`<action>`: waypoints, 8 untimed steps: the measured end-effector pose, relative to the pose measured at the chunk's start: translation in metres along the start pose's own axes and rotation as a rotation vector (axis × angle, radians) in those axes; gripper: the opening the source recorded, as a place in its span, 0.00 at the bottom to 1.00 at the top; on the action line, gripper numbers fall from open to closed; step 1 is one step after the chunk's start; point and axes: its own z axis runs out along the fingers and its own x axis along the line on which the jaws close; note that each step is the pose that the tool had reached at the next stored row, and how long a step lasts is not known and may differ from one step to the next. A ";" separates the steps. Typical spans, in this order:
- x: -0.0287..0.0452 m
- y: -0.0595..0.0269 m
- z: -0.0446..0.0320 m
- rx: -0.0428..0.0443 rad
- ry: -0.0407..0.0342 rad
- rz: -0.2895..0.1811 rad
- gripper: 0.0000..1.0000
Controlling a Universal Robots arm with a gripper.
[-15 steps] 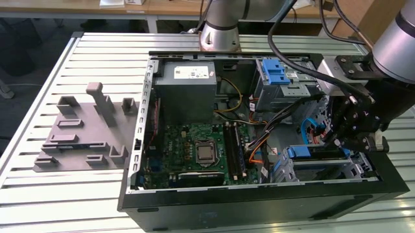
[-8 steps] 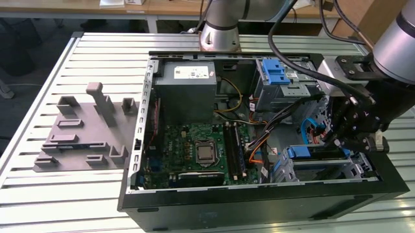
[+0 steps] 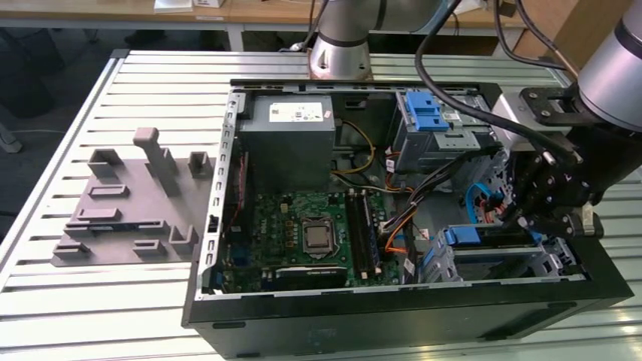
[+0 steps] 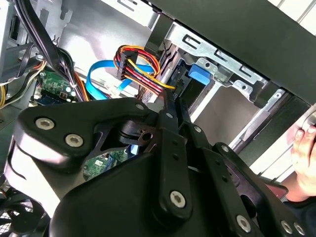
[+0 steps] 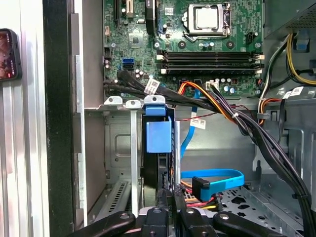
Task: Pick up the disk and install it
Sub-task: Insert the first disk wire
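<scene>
The disk [image 5: 159, 143], a flat drive edged by a blue plastic carrier, stands on edge in the silver metal drive cage [image 5: 118, 148] at the front corner of the open black computer case [image 3: 401, 316]. The case also holds a green motherboard [image 3: 301, 233], a grey power-supply box [image 3: 291, 135] and bundled cables. In the exterior view the disk's blue edge [image 3: 482, 235] sits in the cage just beside the tool [image 3: 531, 218]. The second wrist view catches a person's hand [image 4: 303, 143] outside the case. The first wrist view looks down the cage, with the black tool [image 5: 168, 197] directly over the disk; whether its fingers are apart or together I cannot tell. The arm reaches in from the exterior view's right, above the slatted metal surface [image 3: 131, 301].
</scene>
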 end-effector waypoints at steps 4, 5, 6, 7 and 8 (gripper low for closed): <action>0.0001 0.0000 0.0016 -0.0002 -0.0003 -0.004 0.16; 0.0001 0.0001 0.0021 -0.0002 -0.0007 -0.004 0.16; 0.0001 0.0001 0.0027 -0.0002 -0.0009 -0.005 0.16; 0.0001 0.0001 0.0033 -0.0002 -0.0010 -0.005 0.16; 0.0002 0.0001 0.0040 -0.0002 -0.0008 -0.005 0.16</action>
